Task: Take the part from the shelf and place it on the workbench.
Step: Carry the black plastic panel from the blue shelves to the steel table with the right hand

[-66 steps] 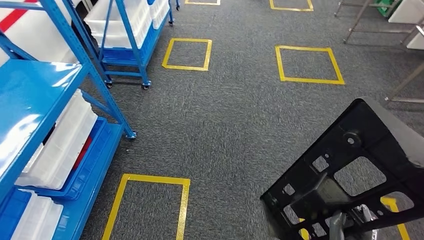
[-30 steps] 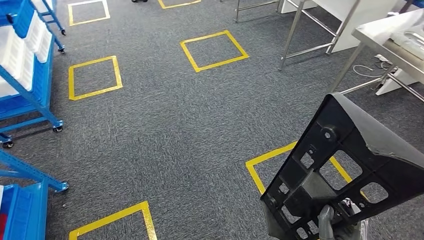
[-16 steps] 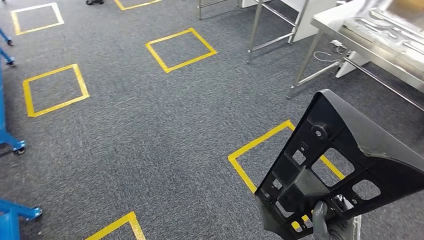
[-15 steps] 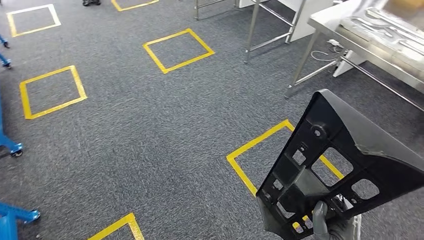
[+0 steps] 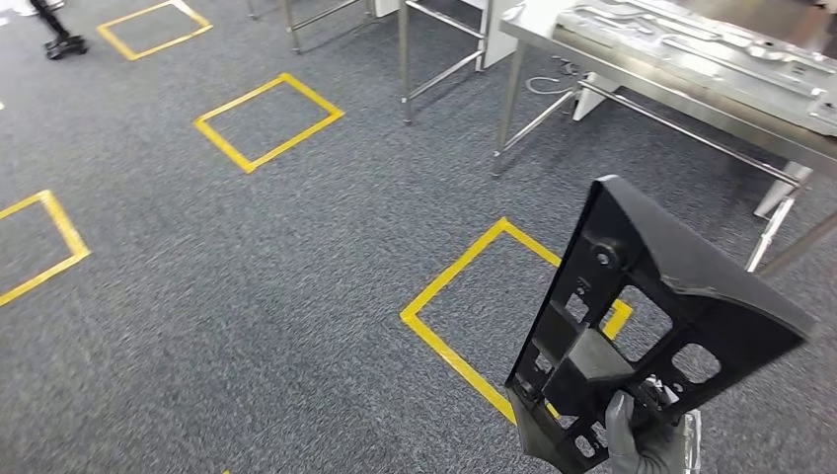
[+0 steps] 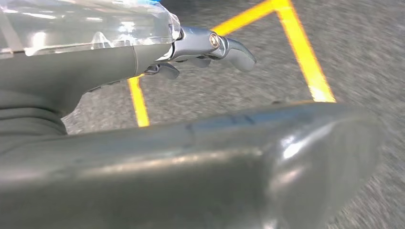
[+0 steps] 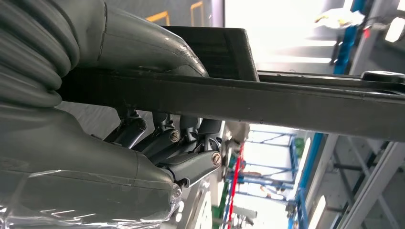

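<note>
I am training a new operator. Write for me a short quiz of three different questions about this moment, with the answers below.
1. True or false: the black part already lies on the steel workbench.
2. Which hand grips the black part? A) left hand B) right hand C) both hands
3. Fill in: on the carpet under the part, there is a square of ______ tape.

Key
1. False: it is held up over the carpet, apart from the bench.
2. B. The left hand holds nothing, fingers apart.
3. Yellow.
</note>
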Available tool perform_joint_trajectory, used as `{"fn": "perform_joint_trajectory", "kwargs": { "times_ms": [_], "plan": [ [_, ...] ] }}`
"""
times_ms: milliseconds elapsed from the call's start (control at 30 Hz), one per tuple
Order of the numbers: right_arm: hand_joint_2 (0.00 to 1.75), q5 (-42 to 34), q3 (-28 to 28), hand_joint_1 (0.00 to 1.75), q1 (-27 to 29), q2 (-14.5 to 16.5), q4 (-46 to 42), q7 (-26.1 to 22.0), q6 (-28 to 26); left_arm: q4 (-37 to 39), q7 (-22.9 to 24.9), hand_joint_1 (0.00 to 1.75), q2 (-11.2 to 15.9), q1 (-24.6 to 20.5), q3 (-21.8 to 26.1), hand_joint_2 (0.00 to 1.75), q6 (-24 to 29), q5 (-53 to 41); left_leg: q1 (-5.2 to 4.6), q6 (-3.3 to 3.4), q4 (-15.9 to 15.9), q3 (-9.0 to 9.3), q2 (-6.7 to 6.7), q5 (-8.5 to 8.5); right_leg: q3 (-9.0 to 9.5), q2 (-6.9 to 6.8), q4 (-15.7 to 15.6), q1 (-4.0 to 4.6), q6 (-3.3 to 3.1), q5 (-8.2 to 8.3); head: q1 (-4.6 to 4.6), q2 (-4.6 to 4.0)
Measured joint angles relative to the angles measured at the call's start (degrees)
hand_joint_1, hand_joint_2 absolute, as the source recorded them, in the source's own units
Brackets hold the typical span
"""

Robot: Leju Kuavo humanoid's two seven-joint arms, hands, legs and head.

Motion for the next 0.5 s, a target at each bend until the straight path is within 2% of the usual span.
{"fn": "perform_joint_trajectory", "kwargs": {
  "times_ms": [33,67,100,133,167,200,233,300,333,367,400,433,467,500],
  "plan": [
    [1.75,0.3,0.3,1.75,-0.1,-0.2,0.2,0.2,-0.3,0.0,-0.1,0.0,0.0,0.0,0.0,0.0,0.0,0.0,0.1,0.05,-4.1,1.26,-0.99,2.75,0.43,0.87,0.1,-0.05,0.2,-0.37,0.0,0.0],
    [1.75,0.6,0.5,1.75,-0.2,-0.3,0.5,0.4,-0.8,-0.1,-0.6,0.0,-0.2,0.0,0.0,0.0,0.3,-0.3,0.23,0.17,-7.8,2.63,-2.45,4.45,0.68,1.66,0.3,-0.05,0.49,-0.74,0.0,0.0],
    [1.75,0.9,0.8,1.75,-0.4,-0.3,0.7,0.5,-1.4,-0.1,-1.6,0.0,-1.0,0.0,-0.1,0.0,0.8,-0.9,0.27,0.37,-10.5,3.72,-3.68,5.37,0.76,2.41,0.4,-0.12,0.82,-1.0,-0.01,0.0],
    [1.75,1.1,1.1,1.75,-0.5,-0.4,0.9,0.6,-2.0,-0.3,-3.3,0.0,-2.6,0.0,-0.4,0.0,2.1,-1.6,0.16,0.66,-12.1,4.36,-4.6,5.52,0.7,3.14,0.4,-0.29,1.26,-1.13,0.0,0.0],
    [1.75,1.2,1.3,1.75,-0.5,-0.4,1.1,0.7,-2.5,-0.4,-5.4,0.0,-4.5,-0.2,-0.7,0.0,3.8,-2.4,-0.03,1.1,-12.7,4.65,-4.65,5.13,0.56,3.69,0.6,-0.44,1.74,-1.02,0.0,0.0],
    [1.75,1.2,1.6,1.75,-0.5,-0.5,1.3,0.7,-2.9,-0.5,-7.3,0.0,-6.9,-0.5,-1.1,0.0,5.7,-2.9,-0.21,1.53,-13.0,4.94,-4.07,5.1,0.44,4.02,0.8,-0.69,2.12,-0.88,-0.01,0.0],
    [1.75,1.2,1.9,1.75,-0.5,-0.7,1.6,0.7,-3.3,-0.6,-8.9,0.0,-9.0,-0.7,-1.4,0.0,7.4,-3.1,-0.33,2.0,-13.4,5.32,-3.49,5.05,0.34,3.38,1.2,-0.81,2.51,-0.88,0.01,0.0],
    [1.75,0.8,2.7,1.75,-0.9,-1.2,2.3,0.5,-4.3,-0.4,-10.2,0.0,-12.4,-0.8,-1.6,0.0,9.0,-3.1,-0.32,2.78,-13.8,6.26,-2.11,4.74,-1.21,0.27,4.2,-0.7,3.11,-2.06,0.01,0.0],
    [1.75,0.5,3.2,1.75,-1.2,-1.5,2.7,0.4,-5.1,-0.3,-10.4,0.0,-13.7,-0.7,-1.7,0.0,9.2,-3.1,-0.34,3.03,-13.8,6.61,-1.29,4.41,-2.97,-1.54,7.1,-0.62,3.39,-3.24,0.02,0.0],
    [1.75,0.2,3.7,1.75,-1.4,-1.9,3.2,0.4,-6.1,-0.2,-10.4,0.0,-14.5,-0.6,-1.8,0.0,9.2,-3.1,-0.35,3.15,-13.8,6.9,-0.52,4.03,-5.4,-2.62,10.7,-0.59,3.6,-4.58,0.02,0.0],
    [1.75,0.1,4.2,1.75,-1.6,-2.2,3.6,0.4,-7.4,-0.1,-10.4,0.0,-15.1,-0.4,-1.8,0.0,9.2,-3.1,-0.36,3.15,-13.8,7.2,0.14,3.61,-7.78,-3.14,14.0,-0.65,3.73,-5.59,0.01,0.0],
    [1.75,-0.1,4.6,1.75,-1.6,-2.6,4.1,0.4,-8.8,-0.1,-10.4,0.0,-15.4,-0.3,-1.9,0.0,9.1,-3.1,-0.37,3.11,-13.8,7.58,0.67,3.16,-9.55,-3.41,16.0,-0.73,3.87,-5.76,0.01,0.0],
    [1.75,-0.2,4.9,1.75,-1.6,-2.9,4.4,0.5,-10.1,-0.1,-10.5,0.0,-15.5,-0.2,-2.0,0.0,9.0,-3.2,-0.38,3.03,-13.8,8.08,1.04,2.68,-10.34,-3.57,16.1,-0.8,3.94,-4.83,0.01,0.0],
    [1.75,-0.2,5.2,1.75,-1.6,-3.2,4.7,0.6,-11.2,-0.1,-10.5,0.0,-15.6,-0.2,-2.2,0.0,8.9,-3.3,-0.41,2.96,-13.8,8.74,1.32,2.17,-9.83,-3.69,13.8,-0.83,3.86,-2.73,0.02,0.0]
  ]
}}
